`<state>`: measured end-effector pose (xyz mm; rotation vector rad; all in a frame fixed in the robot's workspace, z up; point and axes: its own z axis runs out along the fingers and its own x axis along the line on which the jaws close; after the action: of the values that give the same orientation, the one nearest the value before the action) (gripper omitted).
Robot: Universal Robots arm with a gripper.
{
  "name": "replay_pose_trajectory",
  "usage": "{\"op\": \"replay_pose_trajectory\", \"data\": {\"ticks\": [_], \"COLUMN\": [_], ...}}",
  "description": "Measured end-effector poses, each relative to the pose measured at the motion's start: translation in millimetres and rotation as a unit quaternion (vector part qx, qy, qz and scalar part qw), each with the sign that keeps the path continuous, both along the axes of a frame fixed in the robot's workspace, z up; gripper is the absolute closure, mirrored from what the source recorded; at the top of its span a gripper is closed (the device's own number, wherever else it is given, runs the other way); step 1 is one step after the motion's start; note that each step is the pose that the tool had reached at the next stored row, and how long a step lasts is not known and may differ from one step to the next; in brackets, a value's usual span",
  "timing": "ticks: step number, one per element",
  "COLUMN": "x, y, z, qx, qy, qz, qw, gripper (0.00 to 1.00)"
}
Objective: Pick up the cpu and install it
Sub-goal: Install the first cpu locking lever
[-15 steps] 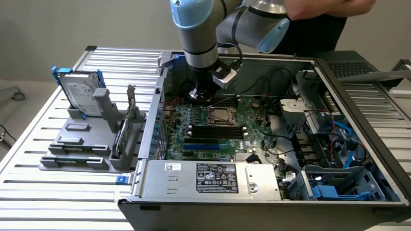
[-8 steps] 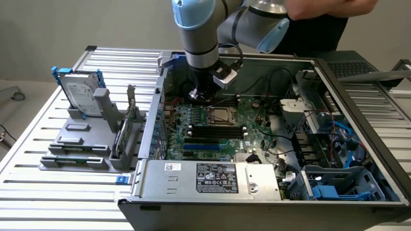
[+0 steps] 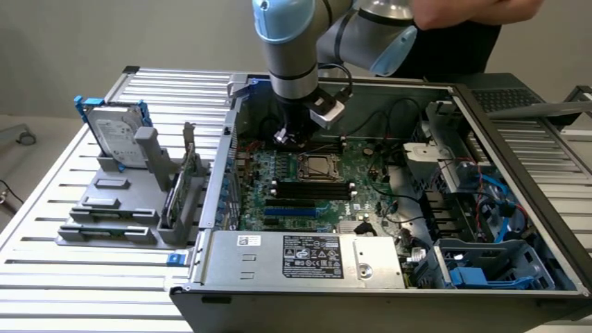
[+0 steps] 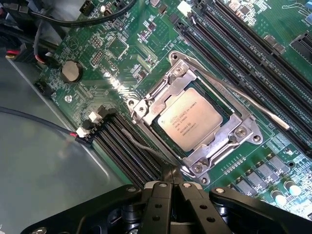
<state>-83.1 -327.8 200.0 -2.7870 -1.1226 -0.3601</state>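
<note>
Gripper (image 4: 170, 183): fingers shut tight together, holding nothing, hanging just off one corner of the socket (image 4: 141, 108). Cpu (image 4: 191, 119) lies flat inside the socket's metal frame, label up, nr the middle of the green board (image 4: 105, 87), w/ memory slots either side. So pick-up and placing look done; the chip reads as seated. Thin lever (image 4: 253, 104) juts out past the frame. Can't tell if it's latched, so locking may be what's left. Beyond the case (image 3: 370, 309)'s far edge stands a person (image 3: 462, 41).
</note>
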Motion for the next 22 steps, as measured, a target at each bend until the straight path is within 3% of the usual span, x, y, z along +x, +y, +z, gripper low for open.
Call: {"op": "replay_pose_trajectory", "data": {"ticks": [13,22], "x": [1.2,3.2], "y": [1.7,2.1], "z": [-1.7,-2.2], "qx": [0.0001,-0.001], "qy": [0.0064,0.0067], "qz": [0.0,0.0], "qw": [1.0,1.0], "gripper": [0.89,0.89]}}
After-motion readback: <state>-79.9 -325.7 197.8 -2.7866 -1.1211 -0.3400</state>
